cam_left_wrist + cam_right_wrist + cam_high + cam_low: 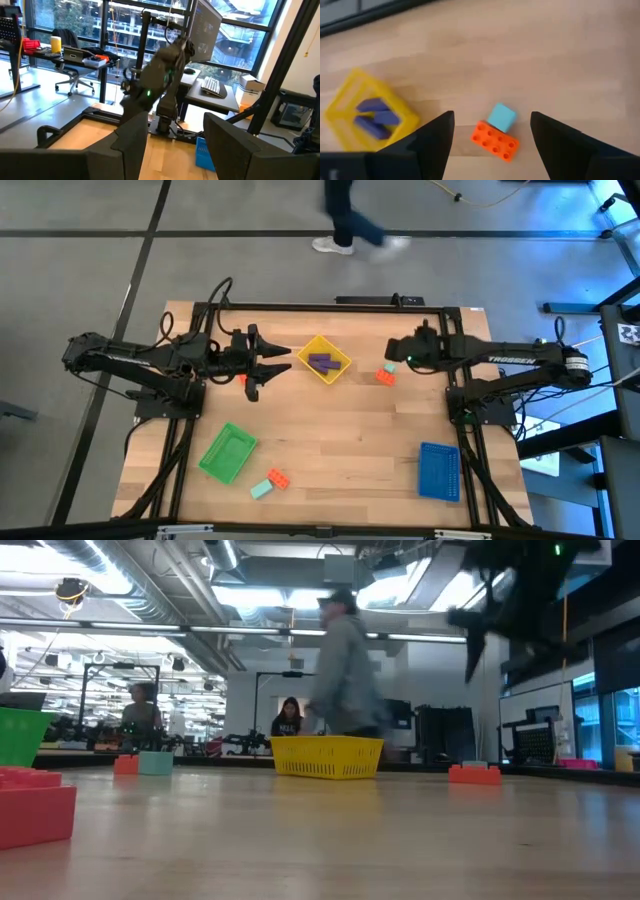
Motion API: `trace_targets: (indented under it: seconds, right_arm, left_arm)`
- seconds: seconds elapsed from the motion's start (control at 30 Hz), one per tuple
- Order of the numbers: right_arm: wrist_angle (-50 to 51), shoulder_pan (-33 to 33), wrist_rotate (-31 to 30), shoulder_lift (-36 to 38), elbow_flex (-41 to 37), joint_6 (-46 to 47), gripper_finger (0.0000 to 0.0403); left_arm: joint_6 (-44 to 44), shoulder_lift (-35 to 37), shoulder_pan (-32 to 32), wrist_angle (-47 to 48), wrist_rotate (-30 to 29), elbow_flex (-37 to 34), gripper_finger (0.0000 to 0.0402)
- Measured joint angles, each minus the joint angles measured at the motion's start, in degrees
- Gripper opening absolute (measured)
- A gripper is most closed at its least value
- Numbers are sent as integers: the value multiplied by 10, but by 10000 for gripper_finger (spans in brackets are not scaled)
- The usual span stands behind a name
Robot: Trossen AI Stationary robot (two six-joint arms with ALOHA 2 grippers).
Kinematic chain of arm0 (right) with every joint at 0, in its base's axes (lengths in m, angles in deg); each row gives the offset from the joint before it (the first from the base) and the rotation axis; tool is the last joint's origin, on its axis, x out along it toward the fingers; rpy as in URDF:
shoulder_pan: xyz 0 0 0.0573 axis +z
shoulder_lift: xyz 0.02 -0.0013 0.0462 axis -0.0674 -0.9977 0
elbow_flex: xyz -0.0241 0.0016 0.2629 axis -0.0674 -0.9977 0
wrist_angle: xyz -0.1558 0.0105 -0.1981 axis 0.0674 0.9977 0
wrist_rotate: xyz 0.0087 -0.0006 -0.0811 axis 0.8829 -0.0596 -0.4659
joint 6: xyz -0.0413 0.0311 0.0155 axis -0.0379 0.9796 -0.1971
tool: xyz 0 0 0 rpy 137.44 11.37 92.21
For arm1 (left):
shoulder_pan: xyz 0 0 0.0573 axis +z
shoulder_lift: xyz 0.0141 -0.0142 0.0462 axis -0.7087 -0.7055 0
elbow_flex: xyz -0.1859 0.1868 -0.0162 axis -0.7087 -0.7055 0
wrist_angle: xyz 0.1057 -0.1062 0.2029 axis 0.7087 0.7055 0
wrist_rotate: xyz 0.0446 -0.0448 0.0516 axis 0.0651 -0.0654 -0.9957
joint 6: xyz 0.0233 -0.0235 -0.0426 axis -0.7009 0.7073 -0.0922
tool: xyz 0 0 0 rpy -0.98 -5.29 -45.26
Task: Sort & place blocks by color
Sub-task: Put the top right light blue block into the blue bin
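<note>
In the high view my right gripper (392, 353) hangs open just on the far side of an orange-red studded block (385, 377) and a mint-teal block (389, 366), which lie on the table touching each other. In the right wrist view my right gripper (492, 120) has these two, the orange-red block (495, 141) and the teal block (501, 117), below and between its fingers. Purple blocks (320, 362) lie in the yellow tray (340, 358). My left gripper (284, 360) is open and held above the table, left of that tray. An orange-red block (243, 379) lies beside it.
The green tray (228, 452) sits near the near-left corner, with another orange-red block (279, 477) and a teal block (261, 489) beside it. The blue tray (439, 470) is at the near right. A person walks past beyond the far edge (345, 670).
</note>
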Motion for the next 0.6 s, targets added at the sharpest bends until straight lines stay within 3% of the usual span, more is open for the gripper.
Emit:
trace_targets:
  seconds: [0.23,0.6]
  right_arm:
    - [-165,-4,33,-12,-118,72,265]
    - [-80,-24,36,-155,-23,77,265]
  left_arm:
    - [0,0,0,-1,2,0,184]
    - [14,0,0,-6,5,0,184]
